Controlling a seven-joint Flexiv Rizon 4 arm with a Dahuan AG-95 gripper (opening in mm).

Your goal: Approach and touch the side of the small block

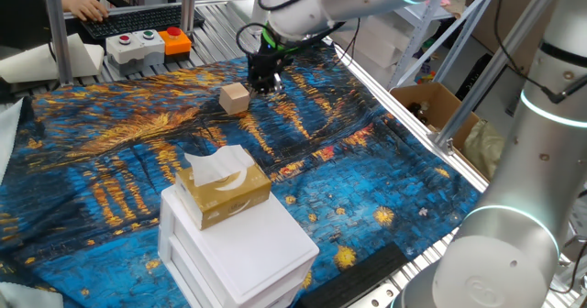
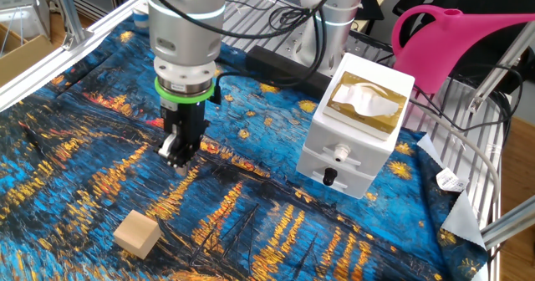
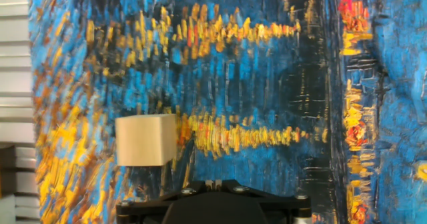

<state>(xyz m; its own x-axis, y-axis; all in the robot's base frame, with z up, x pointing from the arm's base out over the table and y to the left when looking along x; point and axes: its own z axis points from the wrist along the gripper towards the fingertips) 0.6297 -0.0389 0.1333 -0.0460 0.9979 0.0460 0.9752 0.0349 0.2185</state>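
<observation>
The small block (image 1: pixel 235 98) is a plain light-tan wooden cube lying on the blue and gold painted cloth. It also shows in the other fixed view (image 2: pixel 137 234) and in the hand view (image 3: pixel 145 140). My gripper (image 1: pixel 269 88) hangs low over the cloth just right of the block, with a small gap between them. In the other fixed view the gripper (image 2: pixel 178 166) points straight down with its fingers pressed together and nothing between them. In the hand view only the tips (image 3: pixel 213 183) show, and the block lies up and to the left of them.
A white drawer unit (image 1: pixel 240 253) with a tan tissue box (image 1: pixel 223 191) on top stands at the near side. A button box (image 1: pixel 147 46) and a keyboard (image 1: pixel 138 18) sit at the far edge. A cardboard box (image 1: pixel 431 106) stands off the table at the right. A pink watering can (image 2: pixel 456 43) is behind the drawer unit.
</observation>
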